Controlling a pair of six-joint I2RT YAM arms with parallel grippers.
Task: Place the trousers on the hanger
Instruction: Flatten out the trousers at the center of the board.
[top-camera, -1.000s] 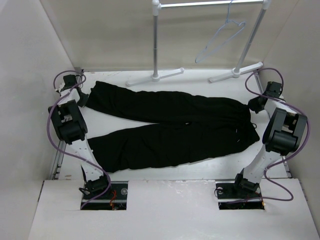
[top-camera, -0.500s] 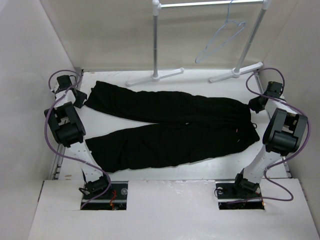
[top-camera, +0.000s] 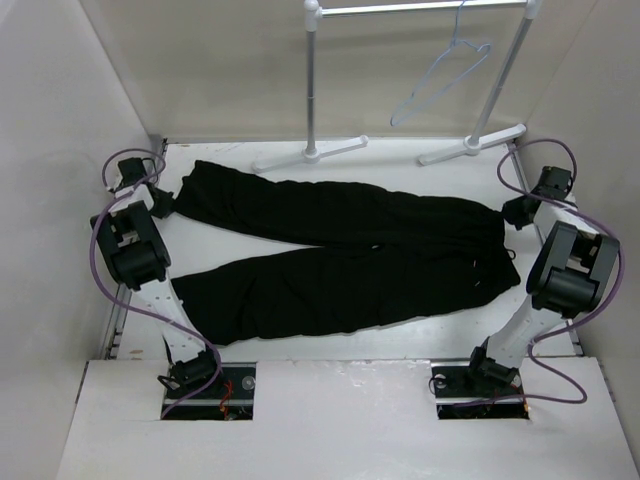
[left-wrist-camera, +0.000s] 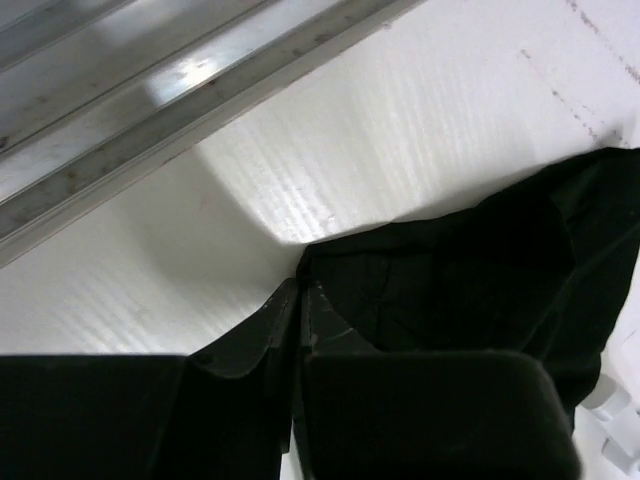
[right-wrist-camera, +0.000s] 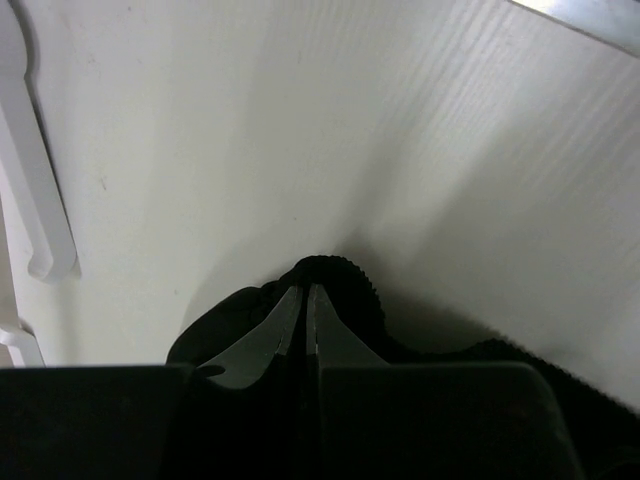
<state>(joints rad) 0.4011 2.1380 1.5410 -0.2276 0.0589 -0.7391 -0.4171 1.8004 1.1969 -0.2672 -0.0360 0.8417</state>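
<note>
The trousers (top-camera: 340, 260) lie flat on the surface (top-camera: 350, 335), waist to the right, well short of the hanger (top-camera: 440, 80) at the far right. My left claw (left-wrist-camera: 300, 295) is clenched on the far leg's hem and my right claw (right-wrist-camera: 303, 295) on the waistband. The cloth looks limp and light, and I judge those edges the best holds.

**White rail stand (top-camera: 312, 80) at the back of a white table (top-camera: 330, 345)**

The stand rises at the table's far edge: two white poles joined on top by a metal bar (top-camera: 420, 8), each pole on a long white foot (top-camera: 308, 155). Pale walls (top-camera: 60, 120) close in the sides and back. A metal strip (left-wrist-camera: 150, 110) runs along the table's left edge.
</note>
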